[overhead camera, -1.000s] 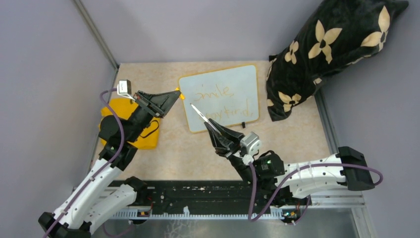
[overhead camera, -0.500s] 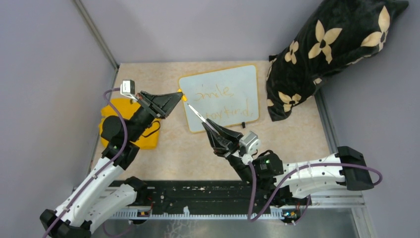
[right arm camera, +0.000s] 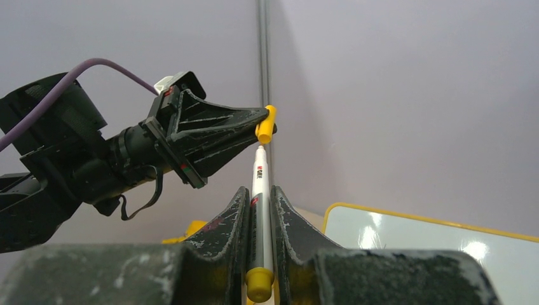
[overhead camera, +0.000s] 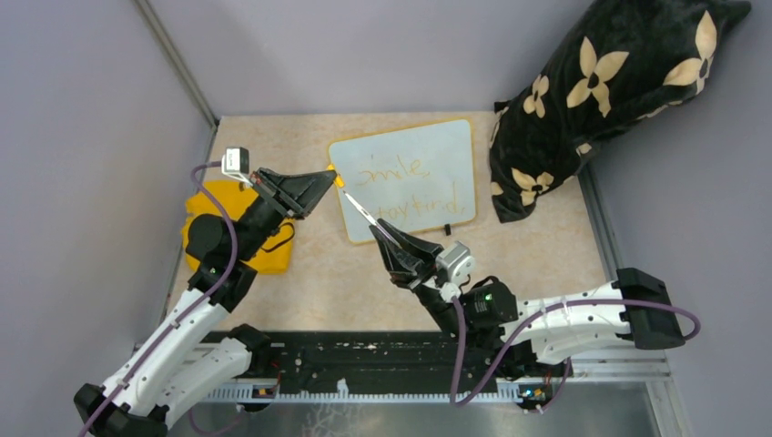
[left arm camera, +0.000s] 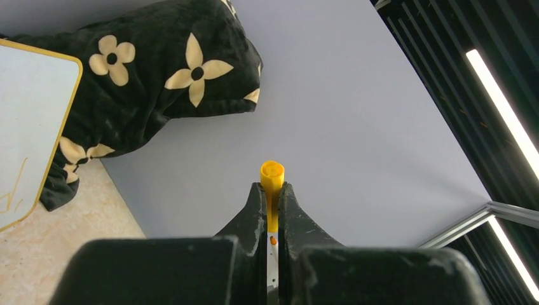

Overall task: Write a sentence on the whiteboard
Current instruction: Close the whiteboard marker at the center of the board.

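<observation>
Whiteboard, white with yellow-orange rim, lies flat on the beige worktop, bearing faint orange handwriting. Left pincer clamps a yellow marker cap; right pincer grips a white marker pen, its tip just short of that cap.

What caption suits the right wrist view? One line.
The marker in the right fingers points at the yellow cap pinched by the left fingers; whiteboard at lower right.

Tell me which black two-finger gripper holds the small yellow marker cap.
The left gripper: its jaws are shut on the small yellow cap. The right gripper instead clamps the slim white marker pen.
</observation>
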{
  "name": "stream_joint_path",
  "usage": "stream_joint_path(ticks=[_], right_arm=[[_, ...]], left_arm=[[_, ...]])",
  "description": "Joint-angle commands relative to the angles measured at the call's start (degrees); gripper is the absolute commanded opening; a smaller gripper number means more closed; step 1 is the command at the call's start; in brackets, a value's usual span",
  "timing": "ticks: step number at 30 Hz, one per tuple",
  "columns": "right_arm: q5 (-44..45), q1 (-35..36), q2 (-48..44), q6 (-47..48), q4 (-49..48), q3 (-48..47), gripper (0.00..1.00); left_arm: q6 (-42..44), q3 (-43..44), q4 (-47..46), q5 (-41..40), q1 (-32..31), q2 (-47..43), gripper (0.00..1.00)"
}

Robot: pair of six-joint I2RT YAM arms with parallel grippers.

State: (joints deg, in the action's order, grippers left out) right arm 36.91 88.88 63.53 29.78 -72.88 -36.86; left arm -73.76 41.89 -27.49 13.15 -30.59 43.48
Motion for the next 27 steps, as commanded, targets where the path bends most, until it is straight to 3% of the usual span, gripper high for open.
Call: stream_joint_path(ticks=[1, 27], right_arm=[[0.66, 0.59, 0.45, -0.24, -3.26, -2.69, 0.00], [0.90, 0.55, 1.35, 0.49, -5.23, -3.47, 0.00]], left_arm=[[-0.85, 0.06, -2.48, 1.23, 0.23, -0.59, 0.00], [-1.53, -0.99, -2.90, 2.95, 0.18, -1.06, 0.00]])
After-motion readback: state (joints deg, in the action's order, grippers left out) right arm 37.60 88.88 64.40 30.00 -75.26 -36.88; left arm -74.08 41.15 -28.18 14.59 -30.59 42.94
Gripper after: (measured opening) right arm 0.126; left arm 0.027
